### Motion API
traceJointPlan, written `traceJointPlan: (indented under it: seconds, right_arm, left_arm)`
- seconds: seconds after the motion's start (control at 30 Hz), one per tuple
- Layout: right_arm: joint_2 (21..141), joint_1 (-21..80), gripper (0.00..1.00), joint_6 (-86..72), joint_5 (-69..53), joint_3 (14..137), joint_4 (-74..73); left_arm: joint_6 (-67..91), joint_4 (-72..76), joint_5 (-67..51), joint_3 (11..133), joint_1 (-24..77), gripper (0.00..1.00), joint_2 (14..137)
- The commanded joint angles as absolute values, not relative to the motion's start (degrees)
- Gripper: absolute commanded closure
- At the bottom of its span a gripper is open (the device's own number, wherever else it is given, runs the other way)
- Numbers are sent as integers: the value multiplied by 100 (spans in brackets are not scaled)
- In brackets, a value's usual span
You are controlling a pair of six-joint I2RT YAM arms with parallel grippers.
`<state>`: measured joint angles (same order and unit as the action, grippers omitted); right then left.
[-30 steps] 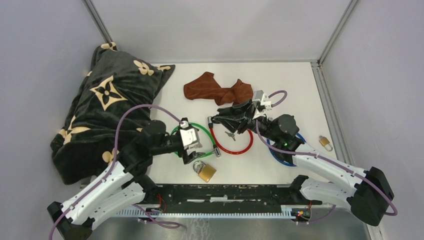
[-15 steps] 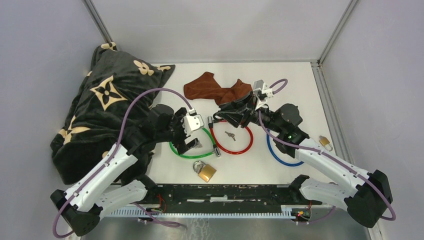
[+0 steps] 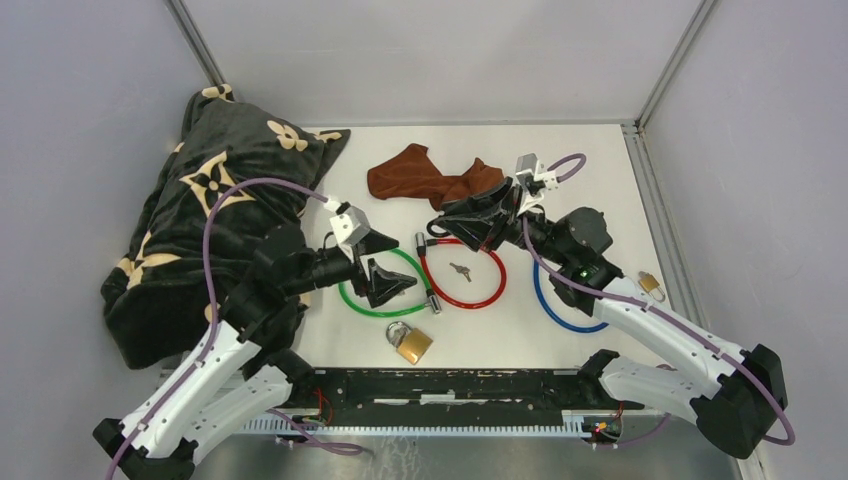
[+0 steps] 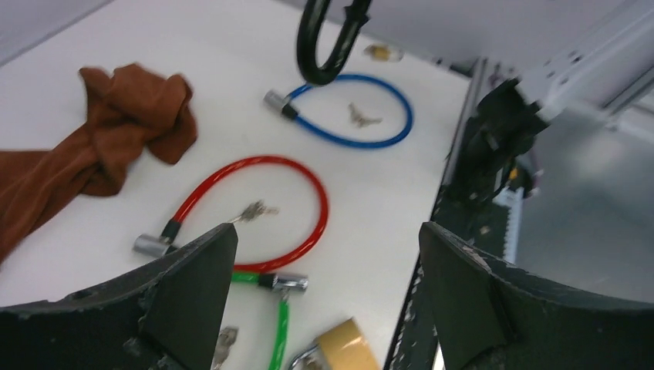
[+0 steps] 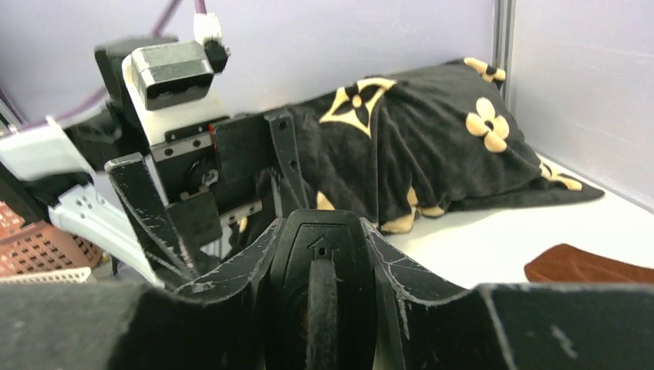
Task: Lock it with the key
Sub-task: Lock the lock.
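Your right end effector (image 3: 455,222) grasps the black looped cable lock (image 4: 318,75), your left end effector (image 4: 328,239) gapes released; the small silver key (image 3: 460,270) may skid when pinched.

Lab cell: grey walls (image 3: 430,50), white table (image 3: 450,140)

Black lock (image 5: 321,235) clamped in right tool (image 5: 320,297); silver key (image 3: 460,270) flat inside red cable (image 3: 470,305).

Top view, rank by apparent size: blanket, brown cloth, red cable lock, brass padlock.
1. blanket, by far the largest
2. brown cloth
3. red cable lock, a loop nearly as deep as the cloth but narrower
4. brass padlock
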<state>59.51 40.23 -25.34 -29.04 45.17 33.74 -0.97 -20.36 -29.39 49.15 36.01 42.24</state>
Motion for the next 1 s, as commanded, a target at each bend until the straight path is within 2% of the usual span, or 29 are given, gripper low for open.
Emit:
traceJointPlan:
  seconds: [0.0, 0.13, 0.33, 0.53, 0.6, 0.67, 0.9, 0.97]
  right_arm:
    - [5822, 4021, 100, -3153, -2584, 4617, 4845]
    - [5933, 4136, 100, -3362, -2581, 4588, 5165]
    - [5864, 4386, 100, -3403, -2777, 4466, 5346]
    - [5932, 4606, 100, -3432, -2786, 4406, 5479]
    - [5976, 4662, 100, -3451, -2778, 4371, 5602]
    - [6018, 4716, 100, -3471, -2737, 4359, 5700]
    - [6160, 4887, 100, -3438, -2617, 4333, 5883]
    - [6197, 4945, 100, -3448, -2579, 4316, 5945]
  left_arm:
    - [2282, 1008, -3893, 4158, 3593, 9, 3814]
    - [2599, 1901, -3366, 4048, 3586, 8, 4014]
    - [4088, 4732, -3177, 3070, 3586, 7, 4225]
    - [4446, 5230, -3025, 2777, 3637, 13, 4298]
    - [4456, 5280, -3018, 2804, 3662, 18, 4298]
    - [4452, 5322, -3006, 2818, 3670, 28, 4305]
    - [4455, 5362, -3021, 2761, 3791, 46, 4314]
    - [4440, 5361, -2985, 2768, 3804, 47, 4335]
